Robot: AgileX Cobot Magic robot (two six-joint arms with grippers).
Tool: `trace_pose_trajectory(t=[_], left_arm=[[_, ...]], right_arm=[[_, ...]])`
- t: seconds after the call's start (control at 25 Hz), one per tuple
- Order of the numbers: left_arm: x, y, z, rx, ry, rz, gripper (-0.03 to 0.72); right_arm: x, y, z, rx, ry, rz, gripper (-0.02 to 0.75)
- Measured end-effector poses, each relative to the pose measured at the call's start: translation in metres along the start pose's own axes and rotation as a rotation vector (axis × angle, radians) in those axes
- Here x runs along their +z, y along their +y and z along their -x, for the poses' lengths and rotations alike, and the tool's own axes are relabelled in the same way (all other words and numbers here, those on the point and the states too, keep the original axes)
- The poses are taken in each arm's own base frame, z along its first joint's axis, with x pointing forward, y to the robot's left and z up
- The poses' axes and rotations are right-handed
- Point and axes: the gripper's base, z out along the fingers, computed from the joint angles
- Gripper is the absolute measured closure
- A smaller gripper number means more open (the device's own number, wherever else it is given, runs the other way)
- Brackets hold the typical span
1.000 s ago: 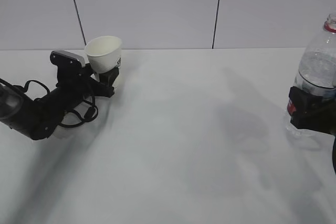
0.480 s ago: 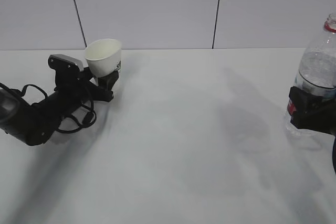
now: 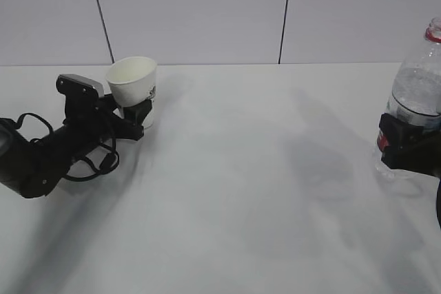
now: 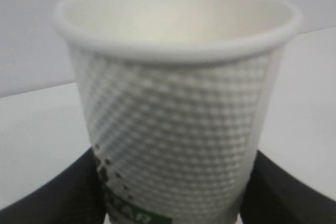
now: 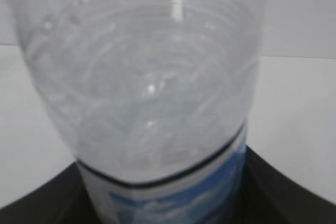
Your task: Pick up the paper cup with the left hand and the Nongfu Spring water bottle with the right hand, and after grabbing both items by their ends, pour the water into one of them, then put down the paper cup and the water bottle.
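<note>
Gripping the paper cup point(image 3: 132, 82) low on its wall, the left hand point(image 3: 136, 111) holds it near the desk point(image 3: 234, 191), mouth tipped slightly leftward; the right hand point(image 3: 406, 148) clamps the upright Nongfu Spring water bottle point(image 3: 419, 94) at its label, far right; the 2 stand well apart, so pouring needs them brought together.

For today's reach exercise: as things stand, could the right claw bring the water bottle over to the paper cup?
Probably yes. The right claw grips the water bottle at the table's right edge; the paper cup sits far left in the left claw, with bare table between. Whether the arm stretches that far is uncertain.
</note>
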Motion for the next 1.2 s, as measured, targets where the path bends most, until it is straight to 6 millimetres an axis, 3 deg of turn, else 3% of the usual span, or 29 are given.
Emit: trace_pose_trajectory(t=[0.92, 1.2], left_arm=[[-0.033, -0.028, 0.034, 0.099, 0.031, -0.208, 0.201], [-0.036, -0.039, 0.034, 0.086, 0.053, -0.328, 0.202]], right_arm=[[0.000, -0.002, 0.000, 0.010, 0.000, -0.018, 0.287], [0.000, -0.002, 0.000, 0.011, 0.000, -0.020, 0.287]])
